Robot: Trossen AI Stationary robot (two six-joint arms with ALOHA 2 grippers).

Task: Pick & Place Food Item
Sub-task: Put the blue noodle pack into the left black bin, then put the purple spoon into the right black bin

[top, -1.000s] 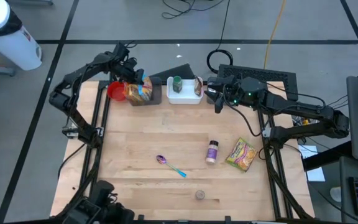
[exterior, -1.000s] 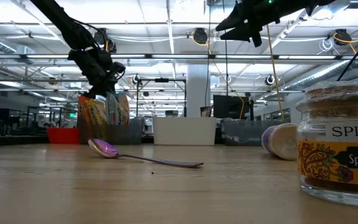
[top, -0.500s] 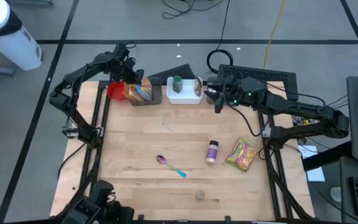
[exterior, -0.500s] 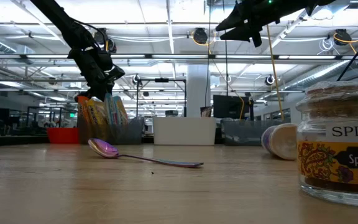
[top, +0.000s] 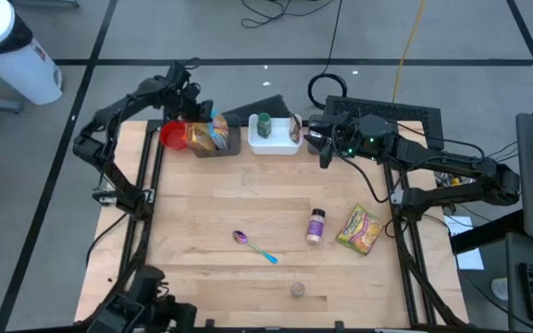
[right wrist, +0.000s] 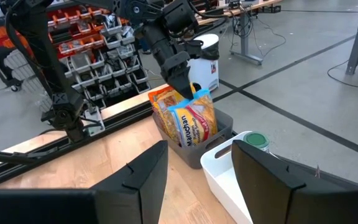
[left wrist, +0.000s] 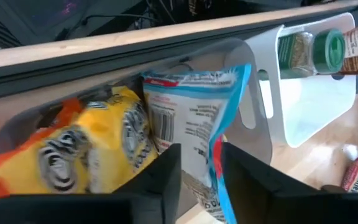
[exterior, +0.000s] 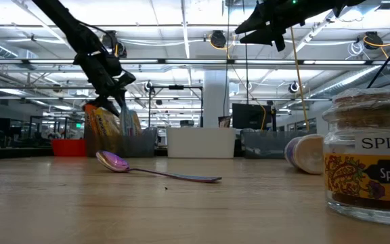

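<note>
Glossy foil snack packet (left wrist: 199, 130) in smooth grey plastic bin (right wrist: 213, 139); matt wooden table (top: 248, 203).

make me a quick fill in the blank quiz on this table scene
The left pincer hangs over the ____ bin holding snack bags.
The green-capped jar lies in the ____ bin.
The spoon has a ____ bowl.
The right pincer holds ____.

Missing words: grey; white; purple; nothing

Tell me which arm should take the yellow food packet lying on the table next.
Right, probably. The yellow packet lies on the table's right side, nearer the right gripper, which hovers open and empty by the white bin. The left gripper is at the grey bin, over the blue-edged packet.
</note>
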